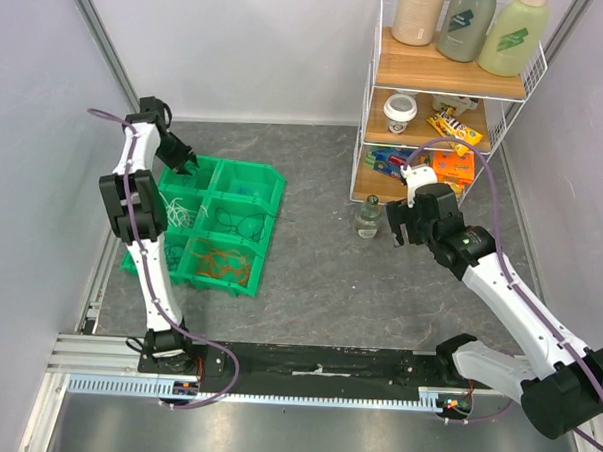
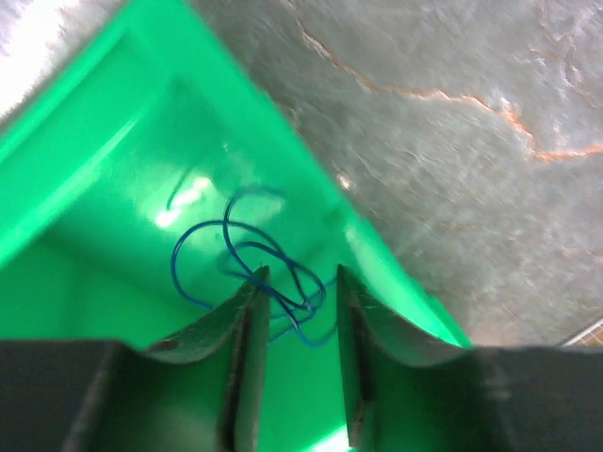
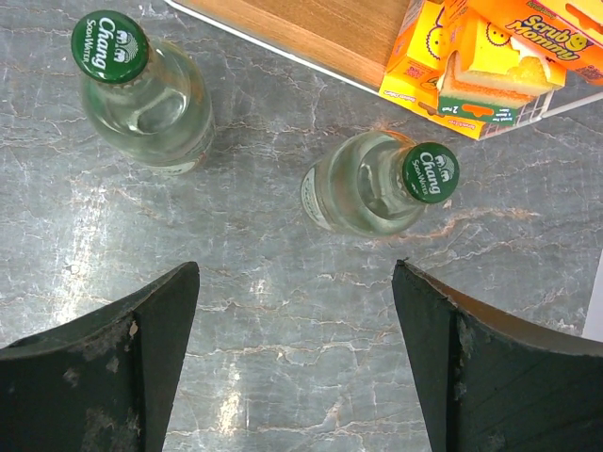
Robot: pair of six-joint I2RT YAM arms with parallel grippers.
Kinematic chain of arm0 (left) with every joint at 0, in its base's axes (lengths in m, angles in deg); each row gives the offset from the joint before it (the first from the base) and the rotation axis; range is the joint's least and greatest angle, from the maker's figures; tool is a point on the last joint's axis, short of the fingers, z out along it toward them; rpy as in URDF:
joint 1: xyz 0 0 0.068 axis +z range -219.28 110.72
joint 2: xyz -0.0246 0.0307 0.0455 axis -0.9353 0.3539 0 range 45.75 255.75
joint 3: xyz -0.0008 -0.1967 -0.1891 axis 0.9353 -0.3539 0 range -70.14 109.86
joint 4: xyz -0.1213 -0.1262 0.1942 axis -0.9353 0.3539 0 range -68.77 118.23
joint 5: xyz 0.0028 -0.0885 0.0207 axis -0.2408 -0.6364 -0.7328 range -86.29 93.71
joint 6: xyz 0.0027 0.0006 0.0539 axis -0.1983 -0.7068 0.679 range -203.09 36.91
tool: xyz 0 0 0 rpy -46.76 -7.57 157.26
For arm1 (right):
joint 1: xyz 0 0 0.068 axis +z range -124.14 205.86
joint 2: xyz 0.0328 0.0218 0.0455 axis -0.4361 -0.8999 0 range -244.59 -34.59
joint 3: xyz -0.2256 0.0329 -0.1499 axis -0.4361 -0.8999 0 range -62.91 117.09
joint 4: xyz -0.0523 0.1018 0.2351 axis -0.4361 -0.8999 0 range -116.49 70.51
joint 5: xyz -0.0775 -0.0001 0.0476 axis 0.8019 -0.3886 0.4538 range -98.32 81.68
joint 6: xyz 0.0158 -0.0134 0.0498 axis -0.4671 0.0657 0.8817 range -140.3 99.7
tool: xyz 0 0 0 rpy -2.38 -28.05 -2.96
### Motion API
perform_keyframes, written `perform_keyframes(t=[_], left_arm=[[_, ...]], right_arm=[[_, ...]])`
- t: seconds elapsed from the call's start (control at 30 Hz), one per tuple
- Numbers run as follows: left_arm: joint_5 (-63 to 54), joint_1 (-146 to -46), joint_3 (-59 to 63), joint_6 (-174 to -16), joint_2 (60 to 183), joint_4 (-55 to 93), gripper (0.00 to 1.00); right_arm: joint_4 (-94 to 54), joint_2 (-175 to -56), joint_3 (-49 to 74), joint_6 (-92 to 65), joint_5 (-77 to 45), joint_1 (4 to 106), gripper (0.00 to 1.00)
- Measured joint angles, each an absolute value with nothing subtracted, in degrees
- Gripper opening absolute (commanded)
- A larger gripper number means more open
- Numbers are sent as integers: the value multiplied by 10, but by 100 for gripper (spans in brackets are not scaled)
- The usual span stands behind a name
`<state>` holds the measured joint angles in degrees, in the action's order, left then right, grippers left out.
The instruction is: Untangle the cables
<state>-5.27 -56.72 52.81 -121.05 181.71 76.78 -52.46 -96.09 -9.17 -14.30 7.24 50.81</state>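
**Top external view.** The left claw (image 1: 183, 167) hangs over the far left compartment of the green bin (image 1: 271, 177). The cables lie below and on the near side of it, sorted by colour. A white bundle (image 1: 185, 217) is closest to it, a black bundle (image 1: 240, 223) is a compartment to the right, and an orange bundle (image 1: 225, 264) is nearest the arm bases. No loose tangle shows on the tabletop (image 1: 319, 282), so the sorting looks mostly done. The right claw (image 1: 396, 231) stands well apart from the bin, close to the shelf (image 1: 443, 82).

**Left wrist view.** The left claw (image 2: 300, 275) has its jaws parted only narrowly. The blue cables (image 2: 236, 250) lie on the bin floor (image 2: 94, 151), their near loops running right up to the fingertips and between them. The gap looks wider than the wire, so I judge it released, not gripped. The cables form loose overlapping rings with no real long axis. The cluster spreads away from the tips and to their left, and one short end curls further off.

**Right wrist view.** The right claw (image 3: 297, 271) is spread wide and holds nothing. Two capped bottles (image 3: 377, 184) stand ahead of it on the tabletop (image 3: 283, 330), and no cable is near.
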Motion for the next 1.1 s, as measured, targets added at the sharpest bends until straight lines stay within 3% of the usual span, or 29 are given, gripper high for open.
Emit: perform_keyframes(t=[0.03, 0.13, 0.4, 0.6, 1.1], left_arm=[[-55, -572, 528, -1207, 1813, 768, 68], [-59, -582, 528, -1206, 1793, 768, 74], [-62, -580, 497, -1206, 1679, 749, 75], [-88, -603, 396, -1203, 1534, 731, 74], [-183, -829, 246, -1171, 1295, 586, 76]], right_arm=[[-525, -960, -92, -143, 73, 508, 91], [-527, -951, -92, -141, 77, 508, 91], [-529, -918, -92, -133, 85, 508, 91], [-529, -916, -90, -116, 81, 508, 93], [-544, -899, -9, -37, 110, 508, 98]])
